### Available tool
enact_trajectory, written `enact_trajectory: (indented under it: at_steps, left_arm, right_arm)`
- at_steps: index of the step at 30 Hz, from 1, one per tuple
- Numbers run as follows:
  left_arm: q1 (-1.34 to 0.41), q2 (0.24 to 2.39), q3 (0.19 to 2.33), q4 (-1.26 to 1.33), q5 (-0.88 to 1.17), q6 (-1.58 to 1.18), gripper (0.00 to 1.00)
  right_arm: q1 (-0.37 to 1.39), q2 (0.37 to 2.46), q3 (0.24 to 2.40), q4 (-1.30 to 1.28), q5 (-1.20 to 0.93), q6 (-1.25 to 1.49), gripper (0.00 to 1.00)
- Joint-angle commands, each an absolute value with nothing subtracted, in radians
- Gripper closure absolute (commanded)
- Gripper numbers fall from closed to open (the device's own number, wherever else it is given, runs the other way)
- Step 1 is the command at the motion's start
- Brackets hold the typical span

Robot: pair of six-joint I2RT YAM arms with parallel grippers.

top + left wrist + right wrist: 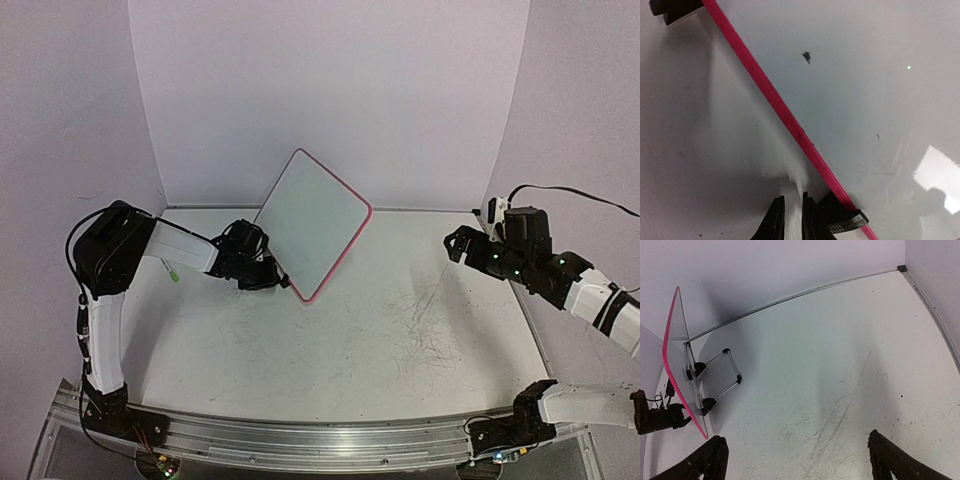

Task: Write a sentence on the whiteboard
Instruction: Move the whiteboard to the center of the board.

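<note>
Just beside the nearly closed left gripper [792,202], whiteboard [312,222], propped upright.

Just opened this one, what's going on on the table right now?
The whiteboard stands propped at a tilt on the table, and no writing shows on its face in the top view. The left gripper is down at the board's lower edge, its jaws almost together right beside a black clip foot; nothing shows between them. The right gripper hangs over the scribbled right side of the table, jaws wide open, empty and apart from the board.
</note>
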State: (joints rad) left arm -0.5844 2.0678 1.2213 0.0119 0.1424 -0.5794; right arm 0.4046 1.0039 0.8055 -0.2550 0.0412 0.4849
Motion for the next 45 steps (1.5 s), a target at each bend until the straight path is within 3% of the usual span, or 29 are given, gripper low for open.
enact_trajectory:
  at_steps: [1,20,27,31,38,45]
  left_arm:
    - [-0.679,2.082,1.249,0.006,0.181,-0.603,0.87]
    - [-0.809,2.231,1.464,0.006,0.2,-0.63,0.88]
    - [-0.825,2.155,1.384,0.006,0.196,-0.608,0.84]
    - [-0.827,2.044,1.277,0.006,0.197,-0.585,0.76]
    - [-0.824,1.71,1.054,-0.07,0.111,-0.516,0.46]
    - [-0.818,1.354,0.914,-0.175,-0.017,-0.521,0.32]
  right_arm:
    - [0.409,0.99,0.802,-0.231,0.016,0.501,0.02]
    - [0.437,0.983,0.789,-0.228,-0.035,0.524,0.02]
    - [0.477,1.021,0.803,-0.211,-0.027,0.541,0.02]
    - [0.541,1.063,0.84,-0.209,0.002,0.566,0.02]
    - [0.759,1.194,0.939,-0.197,0.196,0.767,0.02]
    - [0.974,1.516,1.162,-0.181,0.346,1.002,0.02]
